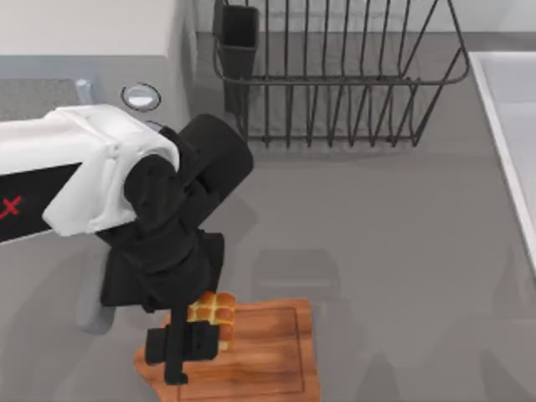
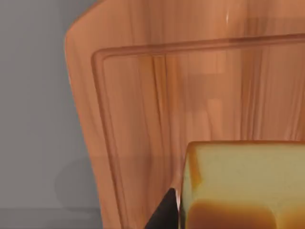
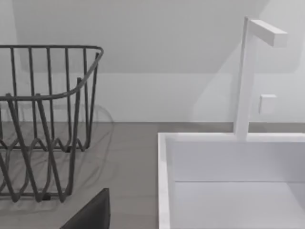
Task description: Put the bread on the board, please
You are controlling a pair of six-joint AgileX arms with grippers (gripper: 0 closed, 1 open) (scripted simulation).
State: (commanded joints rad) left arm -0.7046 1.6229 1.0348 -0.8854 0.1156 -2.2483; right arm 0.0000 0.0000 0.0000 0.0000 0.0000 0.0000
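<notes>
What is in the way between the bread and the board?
Nothing visible. The left tool has the bread right over the board, near its left end, and the wood beside it is bare. Whether the bread touches the board yet, I cannot tell.

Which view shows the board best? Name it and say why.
Top view: the board shows most of its outline, with the bread and left gripper over it. The left wrist view gives a close part of the board's grooved border.

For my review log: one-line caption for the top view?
Left gripper holds the bread over the board at the table's near edge.
</notes>
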